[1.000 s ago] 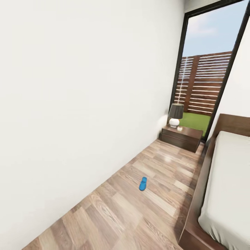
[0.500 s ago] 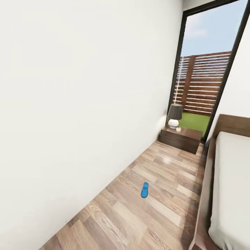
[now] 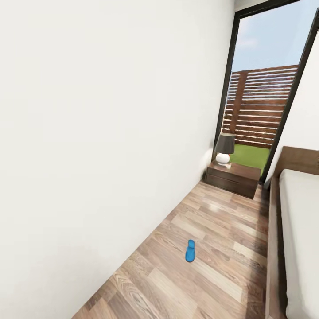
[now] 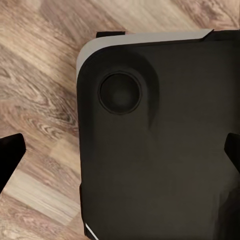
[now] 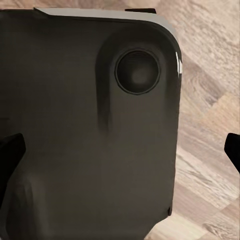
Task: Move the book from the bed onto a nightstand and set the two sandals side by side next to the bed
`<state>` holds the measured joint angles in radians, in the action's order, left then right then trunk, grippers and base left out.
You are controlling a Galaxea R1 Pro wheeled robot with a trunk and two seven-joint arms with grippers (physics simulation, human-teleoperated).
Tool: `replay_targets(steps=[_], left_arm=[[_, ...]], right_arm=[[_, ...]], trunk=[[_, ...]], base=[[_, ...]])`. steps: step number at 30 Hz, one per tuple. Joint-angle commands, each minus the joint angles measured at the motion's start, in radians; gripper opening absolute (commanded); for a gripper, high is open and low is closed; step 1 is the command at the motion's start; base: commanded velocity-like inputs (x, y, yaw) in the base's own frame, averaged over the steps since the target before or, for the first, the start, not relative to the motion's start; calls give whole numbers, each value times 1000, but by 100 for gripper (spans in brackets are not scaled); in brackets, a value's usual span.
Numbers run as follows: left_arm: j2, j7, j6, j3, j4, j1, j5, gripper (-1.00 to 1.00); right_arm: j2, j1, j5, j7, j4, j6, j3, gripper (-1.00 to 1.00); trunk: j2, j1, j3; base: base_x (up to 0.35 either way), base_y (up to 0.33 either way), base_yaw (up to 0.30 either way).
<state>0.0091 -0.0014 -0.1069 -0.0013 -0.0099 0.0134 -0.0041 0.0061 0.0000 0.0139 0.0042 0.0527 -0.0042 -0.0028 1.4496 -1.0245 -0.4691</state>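
Observation:
One bright blue sandal [image 3: 190,250] lies flat on the wood-plank floor, between the white wall and the bed [image 3: 297,230], whose dark frame and off-white mattress run along the right edge of the head view. A dark wood nightstand [image 3: 233,178] stands at the far end by the window. The book is out of view. In the left wrist view my left gripper [image 4: 120,157] is open, its dark fingertips [image 4: 9,159] wide apart over my dark base. My right gripper [image 5: 120,152] is open in the same way over the base and the floor.
A table lamp [image 3: 224,148] with a dark shade stands on the nightstand. A tall dark-framed window [image 3: 266,93] fills the far wall. The plain white wall [image 3: 110,133] is close on the left, leaving a narrow floor aisle [image 3: 212,230] beside the bed.
The whole head view has shifted: the camera moved, so the sandal sits lower and further right in the picture and less of the bed shows. Nothing in the room has moved.

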Motion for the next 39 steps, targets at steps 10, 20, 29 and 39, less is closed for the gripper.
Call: replay_targets(steps=[10, 20, 29, 39], left_arm=[[0, 0, -5, 0, 1, 0, 0, 100], [0, 0, -5, 0, 1, 0, 0, 100], [0, 0, -5, 0, 1, 0, 0, 100], [0, 0, -5, 0, 1, 0, 0, 100]], right_arm=[[0, 0, 1, 0, 1, 0, 0, 100], [0, 0, 1, 0, 1, 0, 0, 100], [0, 0, 1, 0, 1, 0, 0, 100], [0, 0, 1, 0, 1, 0, 0, 100]], trunk=[[0, 0, -1], [0, 0, -1], [0, 0, -1], [0, 0, -1]], base=[[266, 218, -243], [254, 176, -280], [177, 36, -285], [160, 80, -286]])
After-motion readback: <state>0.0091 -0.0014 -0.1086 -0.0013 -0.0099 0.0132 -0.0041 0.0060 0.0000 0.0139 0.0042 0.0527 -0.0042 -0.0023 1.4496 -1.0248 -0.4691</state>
